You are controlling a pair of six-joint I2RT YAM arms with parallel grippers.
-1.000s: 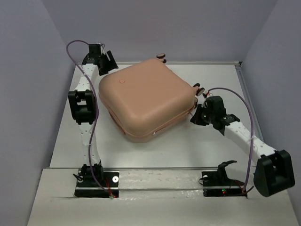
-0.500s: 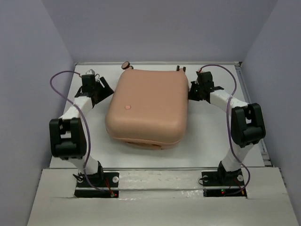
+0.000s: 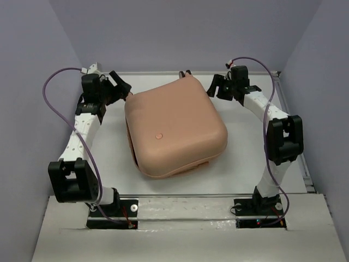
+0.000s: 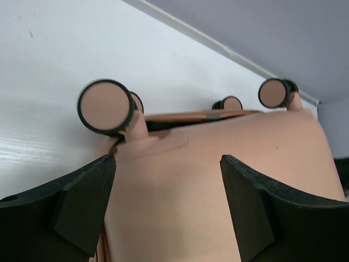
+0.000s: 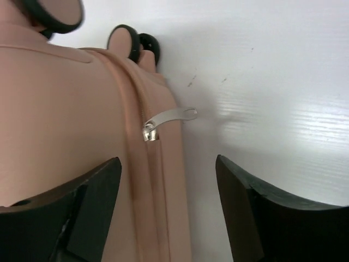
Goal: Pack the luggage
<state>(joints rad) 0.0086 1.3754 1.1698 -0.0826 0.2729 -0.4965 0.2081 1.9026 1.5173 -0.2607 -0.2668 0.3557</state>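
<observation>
Luggage is mid-table, flat on its side with the lid down, skewed, wheels toward the far wall.

Left claw is at the far-left corner, fingers apart, nothing in them, shell and wheels just ahead. Right claw is at the far-right corner, also apart and empty, straddling the zip seam with the pull tab between the fingers.

Left wrist view shows a dark slit between the shells at the wheel end, so I think the zip isn't run all the way. Can't confirm from here.

Risks as I see them:
- The tab is thin and sticks off the shell. If I close off-centre I pinch seam or air.
- The case sits loose on a slick table. Pulling the zip from one corner will likely spin it unless the left claw braces it.
- Wheels sit near the back wall, so there's little room for either claw behind the case.
- Purple cable loops wide off the left arm and could snag on a swing.
</observation>
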